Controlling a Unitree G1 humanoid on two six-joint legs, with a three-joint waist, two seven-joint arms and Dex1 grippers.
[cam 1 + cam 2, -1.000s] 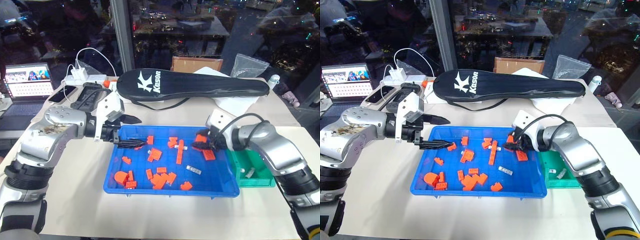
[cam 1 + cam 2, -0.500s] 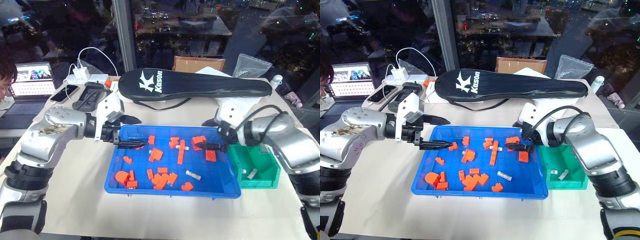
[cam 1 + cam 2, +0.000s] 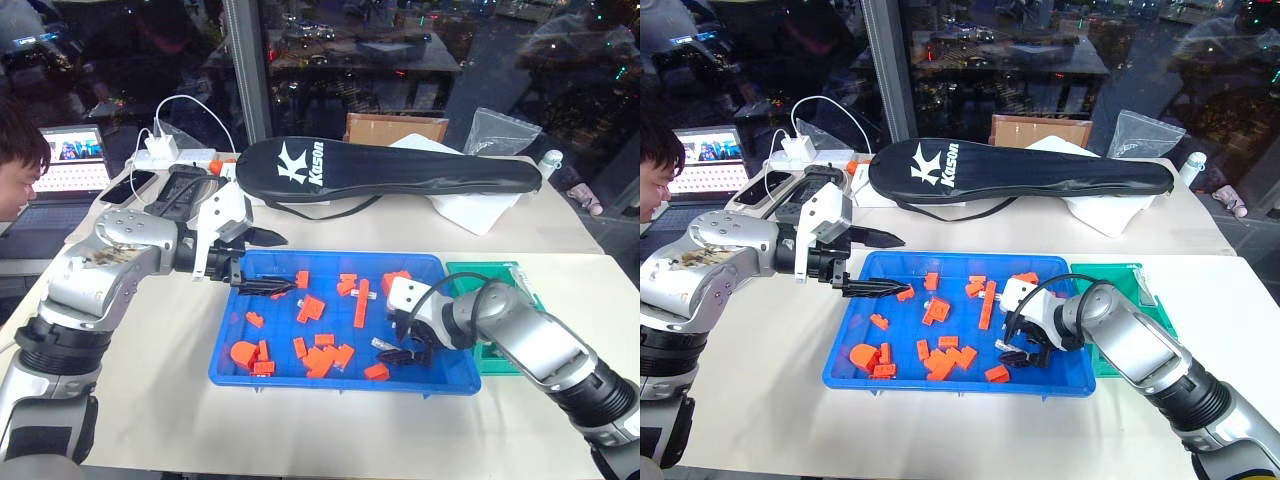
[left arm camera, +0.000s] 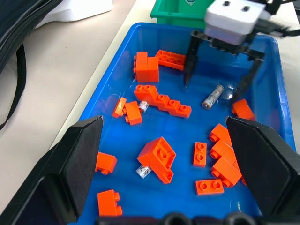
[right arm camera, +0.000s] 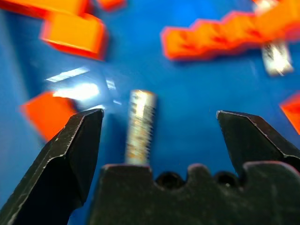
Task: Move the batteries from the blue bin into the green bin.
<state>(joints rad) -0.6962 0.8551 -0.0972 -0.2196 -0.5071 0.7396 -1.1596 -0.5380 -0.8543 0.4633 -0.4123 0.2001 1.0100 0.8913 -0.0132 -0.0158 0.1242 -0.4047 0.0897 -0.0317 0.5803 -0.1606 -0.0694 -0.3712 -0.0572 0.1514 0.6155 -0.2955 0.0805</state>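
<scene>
Inside the blue bin (image 3: pixel 232 345), my right gripper (image 4: pixel 219 86) spreads wide around a battery (image 4: pixel 212 96) lying flat; my left gripper (image 3: pixel 262 262) hangs open over the bin's far-left corner.

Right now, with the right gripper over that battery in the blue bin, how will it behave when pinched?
The battery is a smooth metal cylinder lying flat, so it may roll or slip. It looks rigid. The right gripper is open astride it; the blue bin floor looks glossy.

A black racket case (image 3: pixel 390 168), a laptop (image 3: pixel 68 160) and a cardboard box (image 3: pixel 395 128) sit behind orange bricks (image 3: pixel 320 355).
</scene>
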